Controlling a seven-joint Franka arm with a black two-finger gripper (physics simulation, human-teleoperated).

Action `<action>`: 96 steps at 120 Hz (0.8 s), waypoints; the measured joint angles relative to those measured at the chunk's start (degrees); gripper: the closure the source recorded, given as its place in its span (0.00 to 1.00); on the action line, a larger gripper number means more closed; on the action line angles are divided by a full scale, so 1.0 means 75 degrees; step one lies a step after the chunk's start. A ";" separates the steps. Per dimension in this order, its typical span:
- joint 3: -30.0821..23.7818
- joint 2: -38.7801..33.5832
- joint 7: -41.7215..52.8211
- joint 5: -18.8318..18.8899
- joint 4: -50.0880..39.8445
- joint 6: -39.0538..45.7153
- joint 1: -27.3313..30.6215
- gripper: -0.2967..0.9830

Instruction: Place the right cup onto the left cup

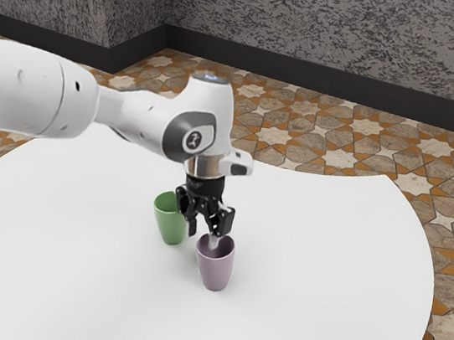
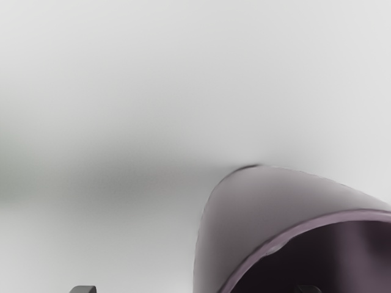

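Table [image 1: 334, 253], curved and white, over patterned floor [image 1: 300, 132]

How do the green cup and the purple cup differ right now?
The green cup is leafy green; the purple cup is dusty mauve. The purple cup has one finger of the open gripper at its mouth, while the green cup is partly hidden behind the gripper in the exterior view. Both stand upright on the table, narrowing toward the base.
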 joint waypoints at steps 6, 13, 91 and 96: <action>0.0000 0.0055 0.0001 -0.0003 0.0005 0.0033 -0.0002 0.46; 0.0001 0.0106 0.0001 -0.0009 0.0037 0.0063 -0.0005 0.46; -0.0002 0.0139 -0.0071 -0.0030 0.0079 0.0144 -0.0008 0.81; 0.0001 0.0135 -0.0075 -0.0030 0.0079 0.0146 -0.0002 0.82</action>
